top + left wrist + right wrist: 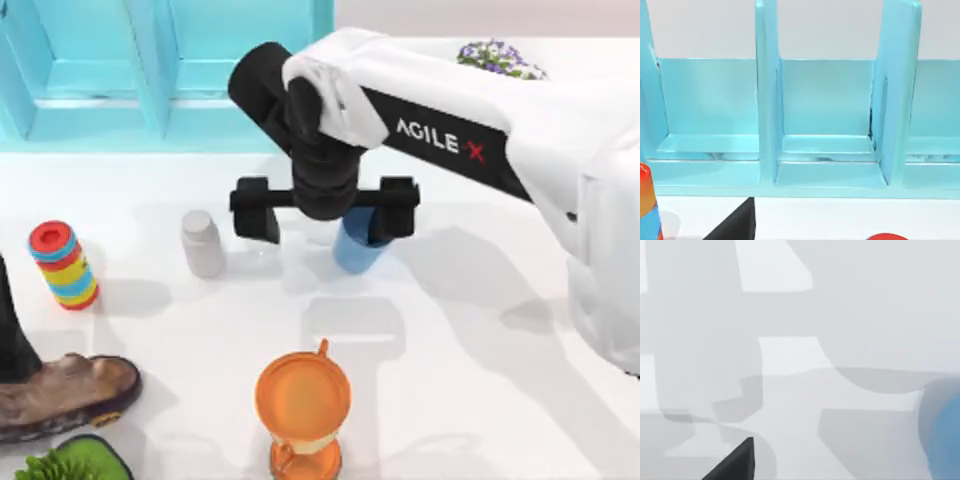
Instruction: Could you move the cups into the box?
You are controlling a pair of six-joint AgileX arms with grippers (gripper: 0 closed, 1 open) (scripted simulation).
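So the right arm reaches in over the middle of the table [480, 350], and its gripper [325, 215] hangs right over the blue cup [357, 250]. The jaws are spread wide, one finger [258, 208] out toward the bottle side, the other finger [395, 207] sitting over the cup's top edge. It doesn't look like it has hold of anything, though whether that finger touches the cup I can't tell from above. In the right wrist view the blue cup [946, 440] peeks in at the edge over bare white table, with a dark fingertip [735, 462] at the frame's border.

The box [170, 70], a light blue divided thing, sits behind the cup at the back of the table. The left wrist view looks straight into its compartments [827, 125], split by upright dividers.

Around the blue cup: a white bottle [203, 243] stands just to its left, well apart from a stack of coloured rings [63, 265] further left. An orange two-handled cup stands in front of the blue one, nearer the front edge. A brown shoe [65, 395] and some green leaves [75, 462] are at the front left corner, and a little purple flower plant [497, 57] is behind and to the right of the cup.

Left arm [12, 330] is parked at the left edge by the shoe; can't tell what its jaws are doing.
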